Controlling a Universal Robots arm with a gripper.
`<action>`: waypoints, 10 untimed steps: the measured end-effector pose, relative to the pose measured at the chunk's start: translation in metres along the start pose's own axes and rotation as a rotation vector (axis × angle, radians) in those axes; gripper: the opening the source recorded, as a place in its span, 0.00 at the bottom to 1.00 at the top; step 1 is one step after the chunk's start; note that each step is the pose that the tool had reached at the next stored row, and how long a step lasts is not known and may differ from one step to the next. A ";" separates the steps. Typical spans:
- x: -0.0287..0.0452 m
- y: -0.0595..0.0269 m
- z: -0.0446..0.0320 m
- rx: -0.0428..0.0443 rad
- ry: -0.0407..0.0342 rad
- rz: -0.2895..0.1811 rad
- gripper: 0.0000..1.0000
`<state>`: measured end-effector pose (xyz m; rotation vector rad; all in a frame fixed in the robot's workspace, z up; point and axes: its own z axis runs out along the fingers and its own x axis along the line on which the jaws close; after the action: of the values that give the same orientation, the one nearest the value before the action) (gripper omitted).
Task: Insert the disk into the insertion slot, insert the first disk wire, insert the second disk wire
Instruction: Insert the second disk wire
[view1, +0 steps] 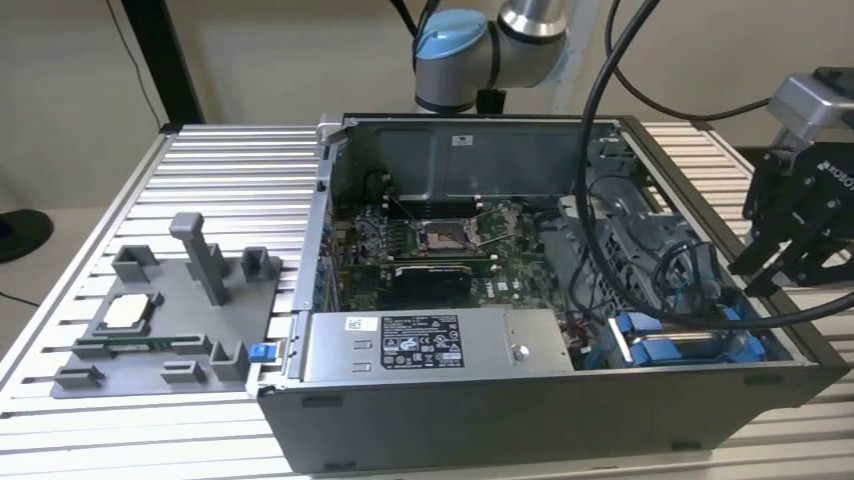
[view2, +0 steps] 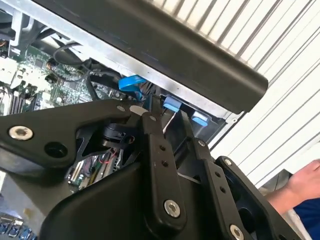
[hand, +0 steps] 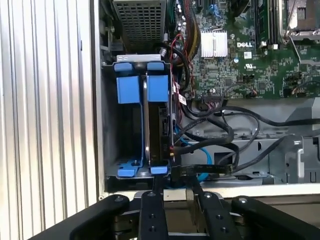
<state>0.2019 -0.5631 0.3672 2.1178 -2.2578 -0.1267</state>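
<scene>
One flat disk (hand: 159, 131), blue plastic frame (hand: 131, 89)

A white printed label (view1: 418, 343) lies on the grey power-supply box (view1: 527, 352), its lines too small to make out. White lettering (hand: 244, 45) marks the green motherboard (hand: 235, 80) beside a silver heatsink (hand: 214, 43). More lettering runs along the black body of the gripper (view1: 781, 280).

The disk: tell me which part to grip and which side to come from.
Probably take the disk by its blue frame, across the narrow edge, coming in through the open side of the case. It stands on edge in the insertion slot, so that thin edge faces out; the slot's walls cover its broad faces, and cables crowd one side.
</scene>
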 end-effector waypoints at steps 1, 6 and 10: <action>0.0000 -0.0001 0.0006 -0.0062 0.0003 0.000 1.00; 0.0002 -0.0006 0.0062 -0.0168 0.0007 0.000 1.00; 0.0003 -0.0007 0.0081 -0.0183 -0.0031 0.000 1.00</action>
<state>0.2019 -0.5632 0.3591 2.1099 -2.2496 -0.1502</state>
